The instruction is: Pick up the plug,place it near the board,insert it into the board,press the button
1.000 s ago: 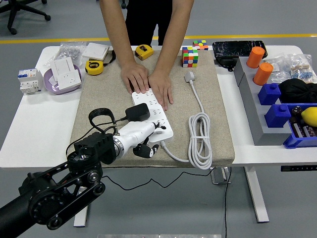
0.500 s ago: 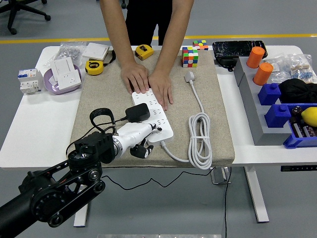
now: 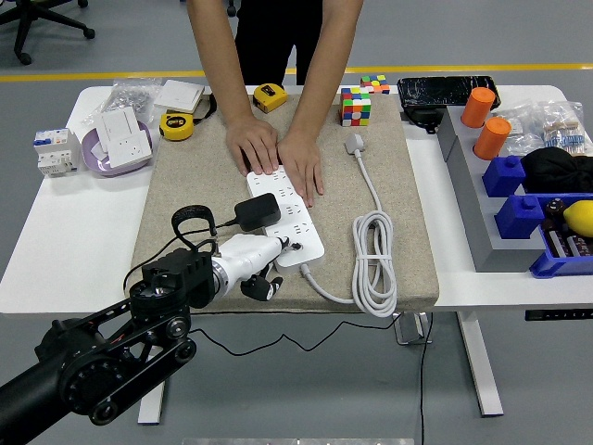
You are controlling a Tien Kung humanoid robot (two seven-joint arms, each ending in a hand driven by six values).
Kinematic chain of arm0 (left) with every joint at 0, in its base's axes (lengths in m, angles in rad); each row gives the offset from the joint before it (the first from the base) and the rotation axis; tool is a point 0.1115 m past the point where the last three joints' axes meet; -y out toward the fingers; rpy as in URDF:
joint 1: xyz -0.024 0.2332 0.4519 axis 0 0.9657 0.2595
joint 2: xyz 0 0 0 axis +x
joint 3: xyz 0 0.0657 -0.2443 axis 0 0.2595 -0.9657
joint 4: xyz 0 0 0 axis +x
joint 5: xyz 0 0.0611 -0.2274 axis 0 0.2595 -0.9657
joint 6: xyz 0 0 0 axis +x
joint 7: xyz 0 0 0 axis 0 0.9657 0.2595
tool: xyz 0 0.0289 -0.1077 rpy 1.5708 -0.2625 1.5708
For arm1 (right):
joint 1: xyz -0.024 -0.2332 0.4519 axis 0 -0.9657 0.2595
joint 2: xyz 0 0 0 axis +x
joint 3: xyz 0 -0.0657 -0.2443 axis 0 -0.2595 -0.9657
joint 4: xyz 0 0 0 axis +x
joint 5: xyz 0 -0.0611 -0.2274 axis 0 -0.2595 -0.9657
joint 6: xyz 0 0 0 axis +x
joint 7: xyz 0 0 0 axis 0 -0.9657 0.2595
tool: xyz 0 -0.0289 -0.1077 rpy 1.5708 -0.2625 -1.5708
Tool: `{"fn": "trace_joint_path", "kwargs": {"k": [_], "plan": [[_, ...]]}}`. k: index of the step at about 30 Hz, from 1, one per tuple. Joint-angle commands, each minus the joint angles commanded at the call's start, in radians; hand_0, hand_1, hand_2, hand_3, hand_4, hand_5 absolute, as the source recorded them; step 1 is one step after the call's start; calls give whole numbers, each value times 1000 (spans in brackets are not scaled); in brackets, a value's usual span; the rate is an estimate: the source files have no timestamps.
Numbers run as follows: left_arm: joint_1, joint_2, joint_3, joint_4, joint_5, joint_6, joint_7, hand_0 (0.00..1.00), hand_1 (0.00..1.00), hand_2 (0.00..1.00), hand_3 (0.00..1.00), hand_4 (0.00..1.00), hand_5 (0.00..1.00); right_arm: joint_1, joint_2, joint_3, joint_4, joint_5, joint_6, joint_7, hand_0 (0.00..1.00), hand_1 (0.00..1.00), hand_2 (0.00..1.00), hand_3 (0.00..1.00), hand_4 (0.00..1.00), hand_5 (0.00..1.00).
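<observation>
Closest to me, the robot's left hand (image 3: 258, 262) reaches in from the lower left, its white fingers (image 3: 276, 247) stretched toward the near end of the power strip (image 3: 285, 218) and holding nothing; the darker fingers beneath look curled under, just off the strip's near edge. The black plug (image 3: 257, 210) already sits in the strip, just beyond the hand and a little to its left, its cord looping back toward the arm. The strip's long axis runs away from the robot, tilted slightly left at the far end, so the near end is what the fingertips meet first. I'd judge the button lies there, right at the fingertips, though I can't make it out clearly. The right arm is nowhere to be seen. Farther off, a person's two hands (image 3: 276, 153) press flat on the strip's far end, steadying it on the tan mat (image 3: 185, 176).
</observation>
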Motion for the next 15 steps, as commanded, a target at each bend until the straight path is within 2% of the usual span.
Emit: {"fn": "trace_joint_path", "kwargs": {"k": [8,13,15], "plan": [[0,3,-5,-8,13,6,-7,129,21,149,772,516,2,-1,-1,-4,0,3,0,0,925,853,791,819,998,844],[15,5,-31,-58,25,17,-16,130,22,149,755,510,2,-3,0,-6,0,4,-1,0,925,852,790,819,998,845],[33,0,-58,-90,21,65,-54,130,22,149,755,510,2,-5,1,-7,0,4,-1,0,925,852,790,819,998,845]]}}
